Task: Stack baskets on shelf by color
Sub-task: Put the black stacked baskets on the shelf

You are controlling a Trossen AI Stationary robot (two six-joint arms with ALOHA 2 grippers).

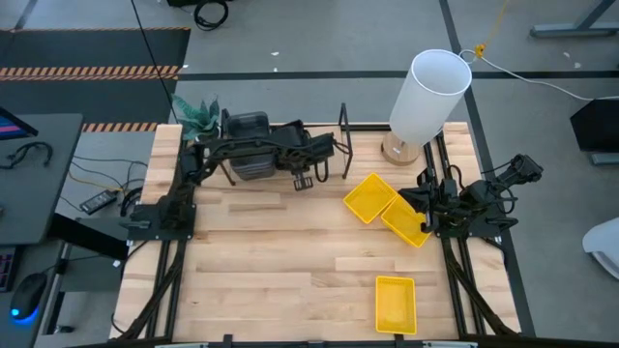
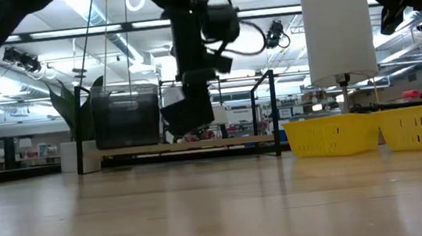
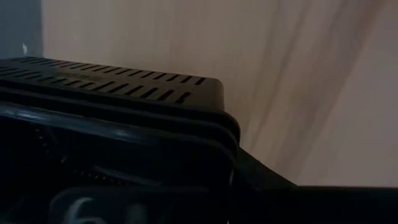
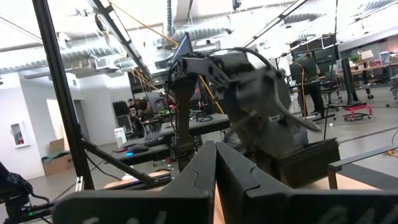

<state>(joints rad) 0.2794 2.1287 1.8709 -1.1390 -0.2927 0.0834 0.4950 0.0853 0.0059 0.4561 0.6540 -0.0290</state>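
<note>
my left gripper [image 1: 308, 180], clamped on a black basket [image 2: 187, 113], hangs over the shelf [image 2: 182, 146], grey stack [image 1: 248, 145] just to its left.

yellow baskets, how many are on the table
3. One lies mid-table right of the shelf, a second touches it beside the right gripper, and a third sits alone near the front edge. None seems hidden.

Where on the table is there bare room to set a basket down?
Free: the wide bare tabletop left of the near yellow basket. Crowded: the shelf under the left hand, and the two yellow baskets by the right arm.
</note>
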